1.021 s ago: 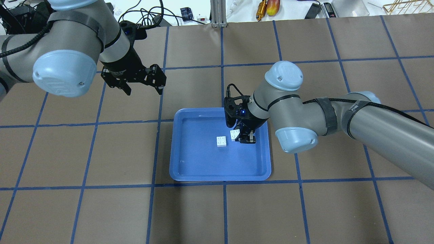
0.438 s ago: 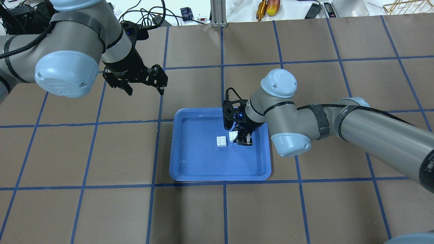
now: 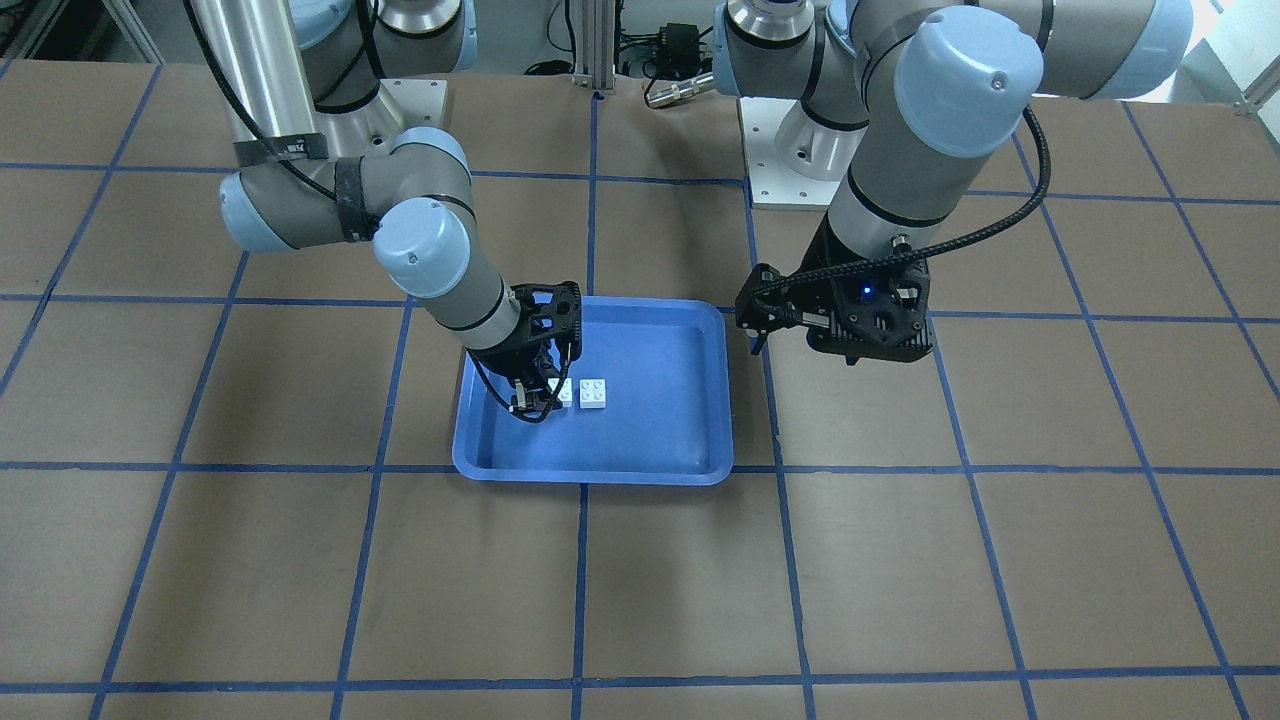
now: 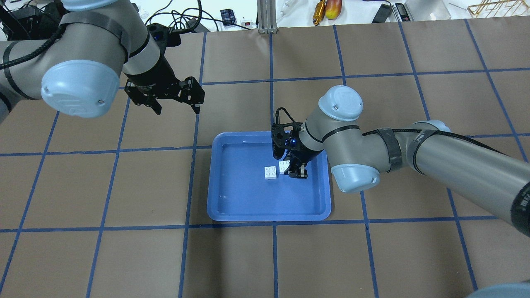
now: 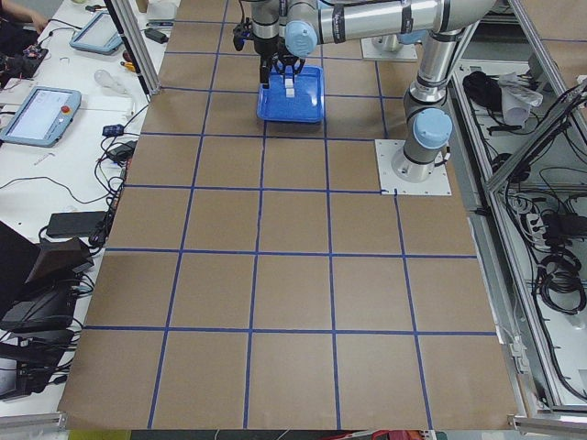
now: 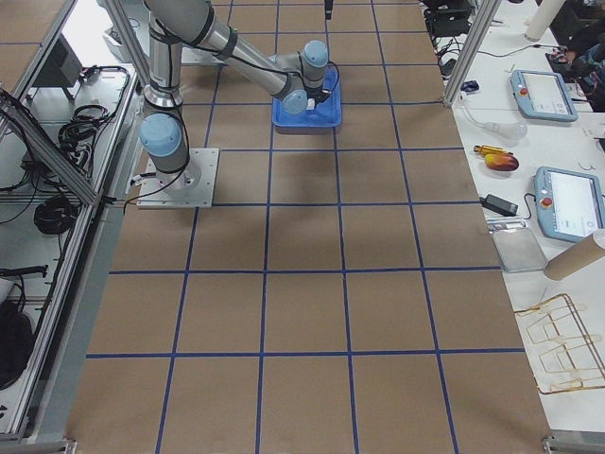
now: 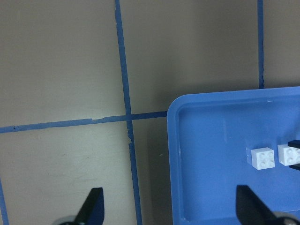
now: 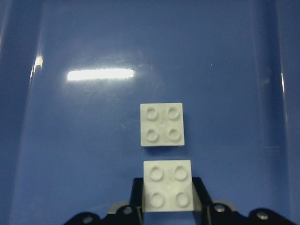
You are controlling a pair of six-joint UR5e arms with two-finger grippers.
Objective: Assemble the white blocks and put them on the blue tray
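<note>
Left claw [image 4: 176, 108] hangs spread over the tabletop [image 4: 124, 186], off the blue tray [image 4: 232, 207]. On it a loose white block [image 4: 271, 172] lies just beside its twin [image 4: 284, 166], pinched in the right claw [image 8: 167, 199] (studs up). Best to lift, centre over the loose studs, and press straight down.

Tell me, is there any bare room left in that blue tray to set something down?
Yes. In the blue tray, the half on the robot's left, from rim to the loose white block, is bare; so is the strip nearest the robot. It is crowded right of middle, where the right arm's jaws hold the other white block beside the loose one.
</note>
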